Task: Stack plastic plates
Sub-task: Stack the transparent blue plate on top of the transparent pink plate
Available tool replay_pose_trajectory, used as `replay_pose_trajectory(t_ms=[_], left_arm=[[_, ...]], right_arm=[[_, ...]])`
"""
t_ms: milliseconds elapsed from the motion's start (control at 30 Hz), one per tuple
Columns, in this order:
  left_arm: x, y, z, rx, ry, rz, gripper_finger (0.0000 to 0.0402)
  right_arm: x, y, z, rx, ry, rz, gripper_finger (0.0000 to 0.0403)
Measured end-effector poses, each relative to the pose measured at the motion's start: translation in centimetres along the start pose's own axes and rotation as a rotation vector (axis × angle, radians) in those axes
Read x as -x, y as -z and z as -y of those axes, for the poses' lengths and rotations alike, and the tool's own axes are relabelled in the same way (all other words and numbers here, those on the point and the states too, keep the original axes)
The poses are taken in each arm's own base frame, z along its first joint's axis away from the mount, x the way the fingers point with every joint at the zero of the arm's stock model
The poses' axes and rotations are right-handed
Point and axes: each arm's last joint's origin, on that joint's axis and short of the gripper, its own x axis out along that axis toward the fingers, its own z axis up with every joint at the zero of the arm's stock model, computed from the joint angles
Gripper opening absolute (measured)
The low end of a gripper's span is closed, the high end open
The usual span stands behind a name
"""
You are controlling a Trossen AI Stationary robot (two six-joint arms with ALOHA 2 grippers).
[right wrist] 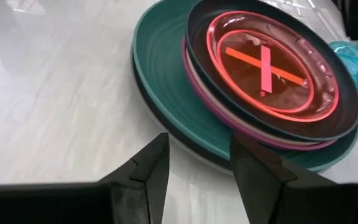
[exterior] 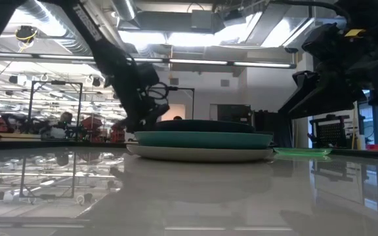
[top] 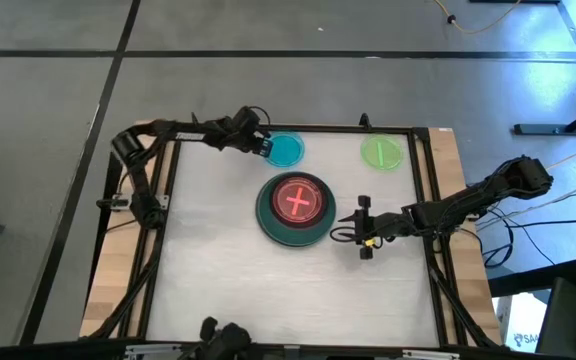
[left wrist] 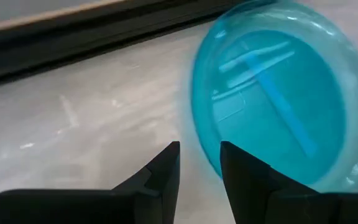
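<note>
A stack of plates (top: 295, 208) stands mid-table: grey at the bottom, then teal (right wrist: 160, 68), magenta, black, and on top translucent pink-red small plates with an orange cross (right wrist: 266, 68). A small blue plate (top: 286, 150) and a small green plate (top: 381, 152) lie flat near the far edge. My left gripper (top: 266, 146) is open at the blue plate's left rim (left wrist: 207, 155), which runs through the gap between its fingers. My right gripper (top: 365, 228) is open, low, just right of the stack and pointing at it (right wrist: 199, 162). My left gripper comes at the blue plate slanting down from the table's left. One finger (left wrist: 247, 177) overlaps the plate's rim in the wrist view. Whether it touches the plate, I cannot tell. The plate lies flat on the table.
A black frame (top: 423, 190) borders the white tabletop (top: 228, 280). Wooden strips lie outside it on both sides. The near half of the table holds nothing but the low camera mount (top: 223, 335). The green plate (exterior: 300, 151) sits apart, beyond the right arm.
</note>
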Motion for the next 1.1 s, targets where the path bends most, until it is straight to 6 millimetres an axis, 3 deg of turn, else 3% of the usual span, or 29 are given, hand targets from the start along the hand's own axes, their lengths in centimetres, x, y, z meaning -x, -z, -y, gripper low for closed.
replay_pose_trajectory(t_ms=[200, 600, 933, 1100], left_arm=[[-1.3, 0.1, -0.2, 0.039, 0.051, -0.013, 0.0108], [-1.4, 0.6, 0.0, -0.043, 0.035, -0.038, 0.0104], [-1.4, 0.7, 0.0, -0.118, -0.028, -0.012, 0.0014], [-1.3, 0.5, -0.1, -0.136, -0.072, 0.013, 0.0004]], right_arm=[[0.0, 0.0, 0.0, 0.019, 0.008, 0.003, 0.0159], [0.0, 0.0, 0.0, 0.019, 0.008, 0.003, 0.0159], [0.0, 0.0, 0.0, 0.019, 0.008, 0.003, 0.0159], [0.0, 0.0, 0.0, 0.019, 0.008, 0.003, 0.0159]])
